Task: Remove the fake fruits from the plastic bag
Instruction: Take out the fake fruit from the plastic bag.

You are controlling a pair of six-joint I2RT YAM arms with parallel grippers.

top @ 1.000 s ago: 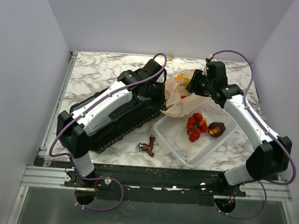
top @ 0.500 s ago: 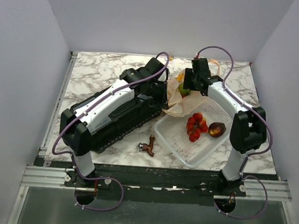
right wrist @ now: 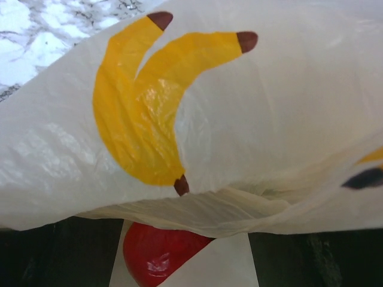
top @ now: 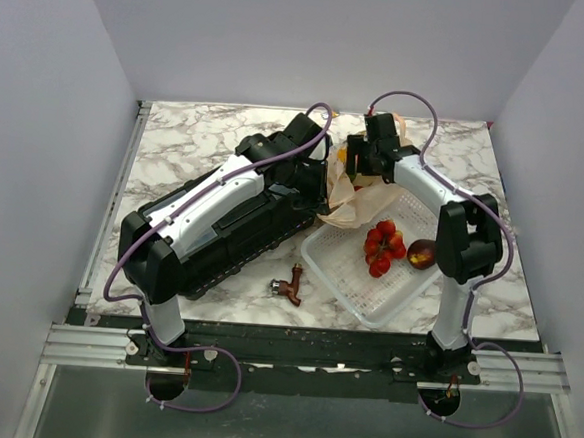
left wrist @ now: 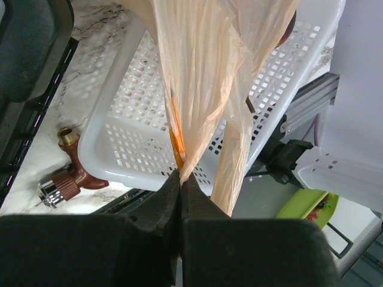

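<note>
the left gripper [left wrist: 181, 184] is pinched tight on a gathered fold of the plastic bag [left wrist: 203, 89], which stretches away from its tips over the white mesh basket [left wrist: 128, 137]. the right gripper [top: 357, 161] sits under the bag's banana-printed film, a red fruit [right wrist: 157, 254] showing just ahead of it. its fingers are not closed on that fruit.

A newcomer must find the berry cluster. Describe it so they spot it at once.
Start at the white mesh basket on the near right part of the marble table. Two fruits lie in it side by side; the berry cluster is the left one, nearer the bag. It is bright red and knobbly, while the dark fruit beside it is smooth and single.
</note>
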